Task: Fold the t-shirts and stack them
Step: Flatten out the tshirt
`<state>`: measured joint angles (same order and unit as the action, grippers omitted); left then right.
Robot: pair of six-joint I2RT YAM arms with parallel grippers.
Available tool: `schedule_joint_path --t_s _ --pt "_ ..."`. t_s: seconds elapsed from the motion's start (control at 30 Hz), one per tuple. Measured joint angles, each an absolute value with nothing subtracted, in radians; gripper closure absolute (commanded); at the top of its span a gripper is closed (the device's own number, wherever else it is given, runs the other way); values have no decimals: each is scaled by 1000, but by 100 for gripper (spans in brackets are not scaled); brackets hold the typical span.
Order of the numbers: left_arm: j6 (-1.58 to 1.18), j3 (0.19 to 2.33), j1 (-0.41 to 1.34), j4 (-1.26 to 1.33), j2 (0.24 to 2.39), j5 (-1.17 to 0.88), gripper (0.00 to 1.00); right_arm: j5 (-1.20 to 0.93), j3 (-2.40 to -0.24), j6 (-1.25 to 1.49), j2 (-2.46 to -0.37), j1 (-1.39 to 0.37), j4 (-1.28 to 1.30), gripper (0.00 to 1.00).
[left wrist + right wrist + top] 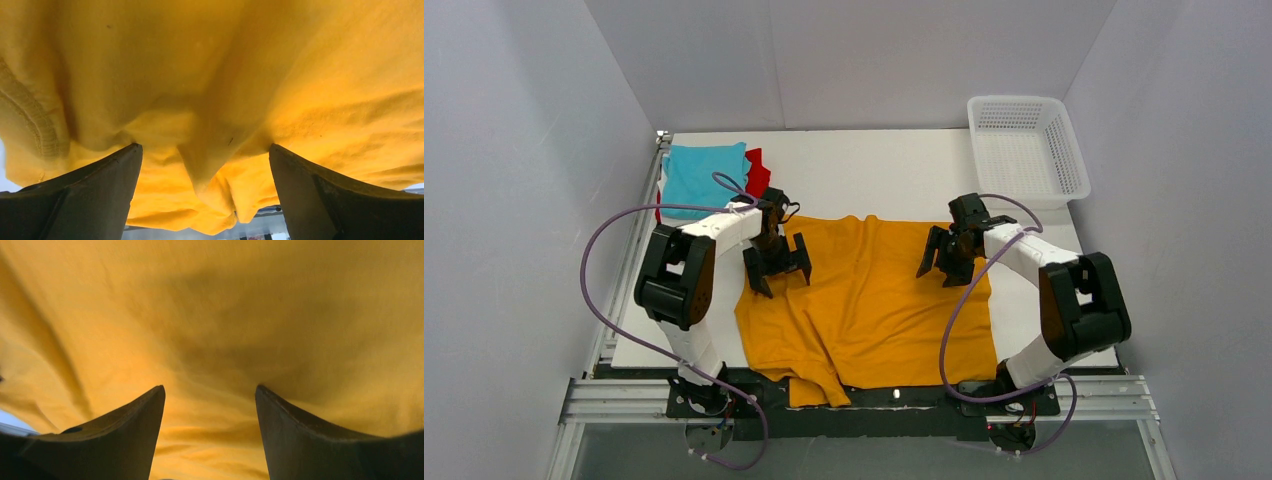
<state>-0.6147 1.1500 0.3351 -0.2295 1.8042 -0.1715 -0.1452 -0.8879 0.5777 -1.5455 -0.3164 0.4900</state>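
The large mustard-orange t-shirt lies spread on the white table, its near edge hanging over the front. My left gripper is open just above the shirt's far left part; in the left wrist view rumpled yellow cloth fills the frame between the spread fingers. My right gripper is open above the shirt's far right part; the right wrist view shows smooth cloth between its fingers. Folded turquoise and red t-shirts lie stacked at the far left. White and black shirts are not visible.
A white plastic mesh basket stands at the far right corner. Purple cables loop from both arms. A metal frame rail runs along the table's near edge. Grey walls enclose the table.
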Motion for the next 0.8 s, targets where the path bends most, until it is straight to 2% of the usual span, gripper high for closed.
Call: schedule_joint_path --t_s 0.13,0.43,0.8 --pt "-624 1223 321 -242 1873 -168 0 -157 -957 591 -1644 -285 507 25" --pt "-590 1586 230 -378 2130 -185 0 -147 -1192 579 -1834 -200 548 25" --pt "-486 1937 216 -484 2325 -170 0 -28 -1430 479 -1990 -172 579 26"
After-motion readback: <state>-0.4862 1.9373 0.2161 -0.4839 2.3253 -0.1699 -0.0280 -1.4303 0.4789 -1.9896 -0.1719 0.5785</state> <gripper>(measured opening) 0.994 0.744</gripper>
